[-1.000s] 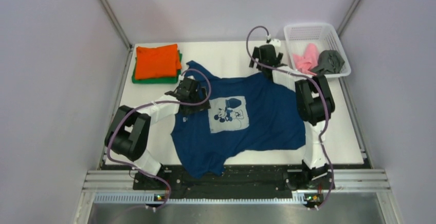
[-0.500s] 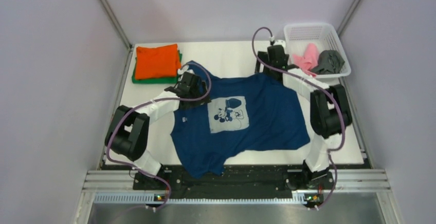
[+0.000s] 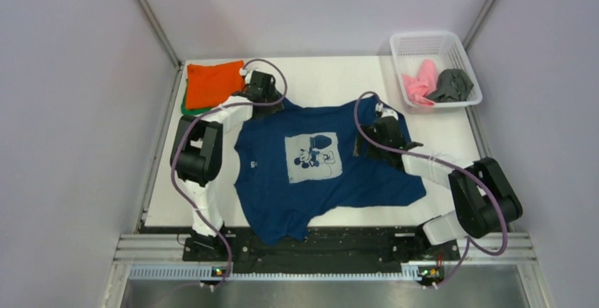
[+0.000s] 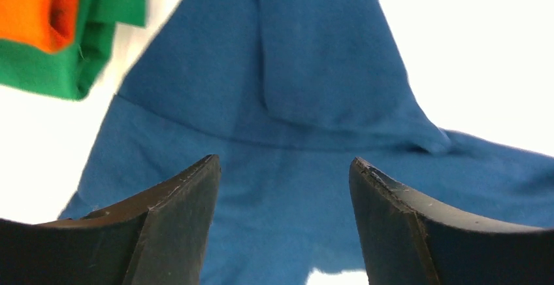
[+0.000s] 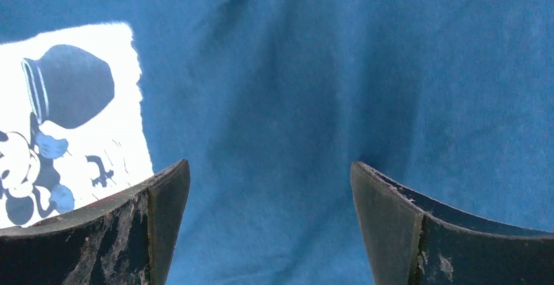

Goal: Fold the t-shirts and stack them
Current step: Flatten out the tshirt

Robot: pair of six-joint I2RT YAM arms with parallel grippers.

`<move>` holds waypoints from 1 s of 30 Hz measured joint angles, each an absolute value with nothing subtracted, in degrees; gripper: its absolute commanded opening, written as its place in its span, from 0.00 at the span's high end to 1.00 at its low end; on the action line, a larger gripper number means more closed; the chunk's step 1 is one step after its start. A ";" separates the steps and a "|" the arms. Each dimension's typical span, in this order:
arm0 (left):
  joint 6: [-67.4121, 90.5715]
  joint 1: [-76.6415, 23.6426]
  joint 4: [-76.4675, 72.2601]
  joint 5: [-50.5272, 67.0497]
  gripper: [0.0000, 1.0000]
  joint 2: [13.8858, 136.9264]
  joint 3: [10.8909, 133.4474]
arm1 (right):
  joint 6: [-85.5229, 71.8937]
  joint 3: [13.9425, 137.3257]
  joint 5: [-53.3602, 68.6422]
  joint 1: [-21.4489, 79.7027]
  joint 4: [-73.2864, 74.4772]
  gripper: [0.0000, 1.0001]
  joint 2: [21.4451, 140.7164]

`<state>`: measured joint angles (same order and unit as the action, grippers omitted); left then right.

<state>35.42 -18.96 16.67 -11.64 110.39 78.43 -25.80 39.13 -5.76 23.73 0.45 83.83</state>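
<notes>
Top view: the orange shirt (image 3: 214, 83) lies folded on the folded green shirt (image 3: 188, 108) at the far left corner of the table (image 3: 318, 75), so two t-shirts look done; the pink shirt (image 3: 420, 82) and the dark grey shirt (image 3: 452, 83) sit crumpled in the white basket (image 3: 431, 41); the navy shirt (image 3: 321, 174) lies spread print-up mid-table, unfolded, its near sleeve reaching past the table's near edge; the left gripper (image 3: 263, 97) is at its far left sleeve, the right gripper (image 3: 374, 137) over its lower body.

Left wrist view: the fingers (image 4: 173, 226) stand apart, nothing between them, above the sleeve, which is doubled over on itself; the stack's edge shows at upper left.

Right wrist view: the fingers (image 5: 150, 226) gape likewise, empty, over flat blue cloth beside the pale print (image 5: 72, 121).

I judge the job under halfway; the navy shirt is only laid out, and three shirts remain to fold and stack.
</notes>
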 measured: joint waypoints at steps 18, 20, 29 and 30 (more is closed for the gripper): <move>35.24 -14.41 14.92 -4.36 0.67 123.17 89.45 | -27.22 33.01 -8.03 23.73 -3.42 0.10 80.62; 35.22 -14.39 14.98 -3.79 0.79 124.01 90.80 | -27.22 32.99 -8.47 23.73 -3.44 0.10 80.62; 35.14 -14.39 15.75 -1.76 1.00 126.15 94.65 | -27.09 32.99 -9.41 23.73 -3.20 0.11 80.64; 35.27 -14.41 15.66 -1.48 1.00 126.15 94.94 | -27.09 32.99 -9.41 23.73 -3.20 0.11 80.64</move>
